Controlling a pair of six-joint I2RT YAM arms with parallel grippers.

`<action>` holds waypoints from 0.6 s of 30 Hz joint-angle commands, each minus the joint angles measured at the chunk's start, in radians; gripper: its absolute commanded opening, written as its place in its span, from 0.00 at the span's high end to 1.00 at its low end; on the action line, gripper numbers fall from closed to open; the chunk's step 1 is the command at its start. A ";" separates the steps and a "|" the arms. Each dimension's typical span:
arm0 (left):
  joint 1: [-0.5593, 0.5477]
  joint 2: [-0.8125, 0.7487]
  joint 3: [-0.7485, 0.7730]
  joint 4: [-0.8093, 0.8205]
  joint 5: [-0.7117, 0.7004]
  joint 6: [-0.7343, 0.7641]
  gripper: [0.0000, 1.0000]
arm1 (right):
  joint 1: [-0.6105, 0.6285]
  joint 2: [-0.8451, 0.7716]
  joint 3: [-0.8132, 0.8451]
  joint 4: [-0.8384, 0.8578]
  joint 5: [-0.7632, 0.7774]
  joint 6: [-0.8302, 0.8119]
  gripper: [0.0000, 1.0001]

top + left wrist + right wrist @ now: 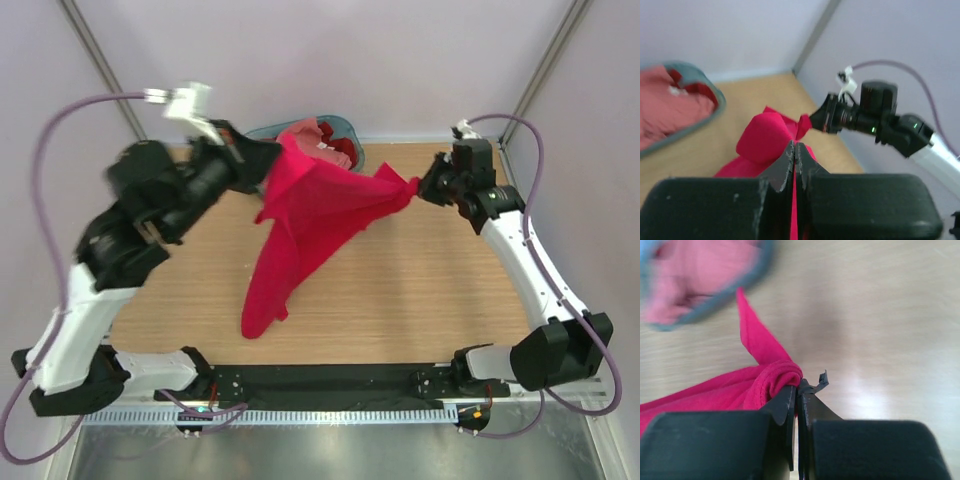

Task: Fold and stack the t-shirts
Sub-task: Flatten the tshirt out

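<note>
A bright crimson red t-shirt (305, 215) hangs stretched in the air between my two grippers, its lower end trailing onto the table (440, 290). My left gripper (262, 165) is shut on its left corner near the basket; the cloth (765, 137) shows between my closed jaws. My right gripper (425, 187) is shut on a bunched right corner (780, 375). A salmon pink t-shirt (320, 135) and a darker red one (342, 152) lie in the grey-blue basket (345, 128). The pink one also shows in the left wrist view (670, 107).
The basket stands at the table's far edge, behind the held shirt; its rim shows in the left wrist view (715, 100) and the right wrist view (730, 287). White walls and metal frame posts close in the back and sides.
</note>
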 commanded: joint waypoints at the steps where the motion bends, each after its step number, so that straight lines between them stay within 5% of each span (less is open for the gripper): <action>1: -0.003 0.126 -0.173 0.096 0.294 -0.084 1.00 | -0.065 -0.062 -0.151 -0.087 0.134 -0.069 0.99; 4: -0.021 0.250 -0.267 0.130 0.400 -0.093 1.00 | -0.110 -0.071 -0.246 -0.189 0.308 -0.079 0.95; 6: -0.046 0.341 -0.275 0.119 0.390 -0.072 0.97 | -0.176 -0.053 -0.297 -0.216 0.321 -0.089 0.83; 9: -0.051 0.405 -0.227 0.001 0.271 -0.053 0.71 | -0.193 -0.043 -0.297 -0.233 0.304 -0.101 0.72; 10: -0.051 0.411 -0.206 -0.072 0.211 -0.044 0.50 | -0.192 -0.042 -0.287 -0.236 0.299 -0.099 0.67; 11: -0.051 0.412 -0.160 -0.114 0.153 -0.038 0.43 | -0.192 -0.037 -0.273 -0.253 0.298 -0.101 0.56; 13: -0.048 0.379 -0.144 -0.158 0.123 -0.013 0.33 | -0.193 -0.023 -0.225 -0.292 0.290 -0.102 0.45; 18: -0.038 0.238 -0.288 -0.246 0.089 -0.044 0.26 | -0.169 -0.048 -0.216 -0.307 0.146 -0.095 0.38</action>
